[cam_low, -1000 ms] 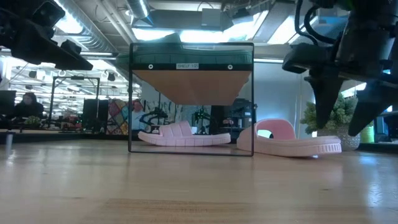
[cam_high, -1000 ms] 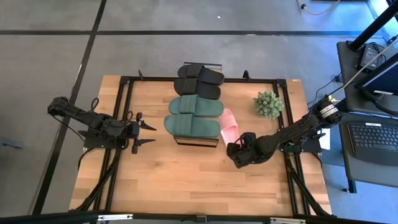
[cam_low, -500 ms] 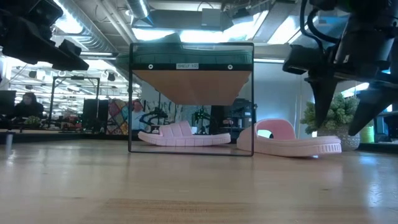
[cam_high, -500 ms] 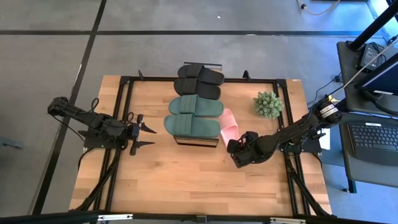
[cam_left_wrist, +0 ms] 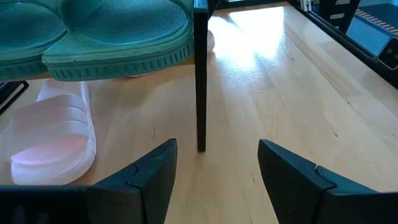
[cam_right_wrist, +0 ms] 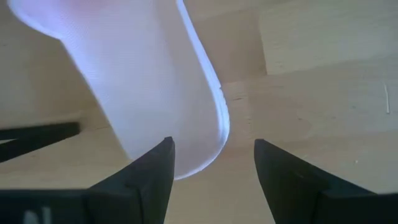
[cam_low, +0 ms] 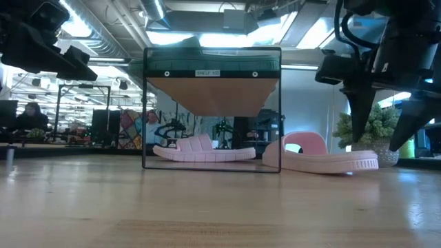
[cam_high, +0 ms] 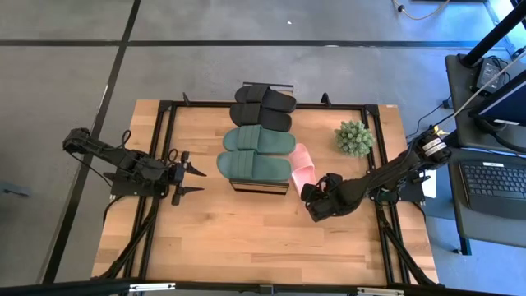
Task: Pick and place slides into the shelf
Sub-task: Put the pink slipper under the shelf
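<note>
The shelf [cam_high: 260, 186] stands mid-table with a dark green pair of slides [cam_high: 255, 153] on its top board and a black pair [cam_high: 263, 105] behind them. One pale pink slide [cam_low: 203, 149] lies on the table under the shelf. The other pink slide [cam_high: 302, 164] lies on the table just right of the shelf. My right gripper [cam_high: 308, 201] hangs open above this slide's near end [cam_right_wrist: 186, 155], fingers pointing steeply down and clear of it. My left gripper [cam_left_wrist: 217, 168] waits open left of the shelf, facing its black leg [cam_left_wrist: 200, 93].
A small green potted plant [cam_high: 354, 138] stands at the table's far right, behind the right arm. Bare wood lies in front of the shelf toward the near edge. People and desks show in the room beyond the table.
My right gripper has rolled a little about the line it points along while staying over the pink slide's near end. The slides and the shelf have not moved.
</note>
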Action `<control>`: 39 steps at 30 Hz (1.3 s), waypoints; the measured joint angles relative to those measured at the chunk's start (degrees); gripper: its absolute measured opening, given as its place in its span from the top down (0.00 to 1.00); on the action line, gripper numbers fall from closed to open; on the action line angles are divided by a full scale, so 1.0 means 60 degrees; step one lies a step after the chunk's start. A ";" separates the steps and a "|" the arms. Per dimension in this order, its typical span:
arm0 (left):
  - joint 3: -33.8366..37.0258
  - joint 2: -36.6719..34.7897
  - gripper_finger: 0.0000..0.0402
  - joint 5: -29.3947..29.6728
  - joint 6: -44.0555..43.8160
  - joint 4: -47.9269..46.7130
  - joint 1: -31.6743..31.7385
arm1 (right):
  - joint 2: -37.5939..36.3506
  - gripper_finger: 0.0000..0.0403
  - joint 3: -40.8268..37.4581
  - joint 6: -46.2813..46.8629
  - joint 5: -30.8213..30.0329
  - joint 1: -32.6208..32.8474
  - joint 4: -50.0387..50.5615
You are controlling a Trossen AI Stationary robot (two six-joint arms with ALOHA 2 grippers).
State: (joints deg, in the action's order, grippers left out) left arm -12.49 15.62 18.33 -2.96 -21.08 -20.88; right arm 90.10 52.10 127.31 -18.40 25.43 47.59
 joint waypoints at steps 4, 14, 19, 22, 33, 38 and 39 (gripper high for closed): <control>0.0000 0.0000 0.46 0.0000 0.0000 0.0002 0.0000 | 0.0403 0.46 0.0000 0.0025 -0.0002 -0.0012 -0.0100; 0.0000 0.0000 0.46 0.0000 -0.0004 0.0004 0.0000 | 0.1335 0.50 0.0034 0.0027 -0.0151 -0.0025 -0.0633; 0.0000 0.0000 0.46 0.0000 -0.0004 0.0006 0.0000 | 0.1432 0.67 0.0034 -0.0042 -0.0189 -0.0025 -0.0619; 0.0000 0.0000 0.46 0.0000 -0.0004 0.0004 0.0000 | 0.1439 0.78 0.0023 -0.0521 -0.0129 -0.0025 -0.0560; 0.0000 0.0003 0.46 0.0000 0.0007 0.0004 0.0000 | 0.1457 0.92 0.0015 -0.1575 -0.0141 -0.0033 -0.0441; 0.0000 0.0000 0.46 0.0000 0.0007 0.0004 0.0001 | 0.1450 0.94 0.0016 -0.1729 -0.0196 -0.0033 -0.0428; 0.0000 0.0001 0.46 0.0000 0.0007 0.0004 0.0000 | 0.1422 0.94 0.0034 -0.1830 -0.0202 -0.0033 -0.0399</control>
State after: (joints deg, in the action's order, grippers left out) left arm -12.49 15.63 18.33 -2.92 -21.06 -20.88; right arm 98.63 52.30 116.32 -19.62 25.23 45.20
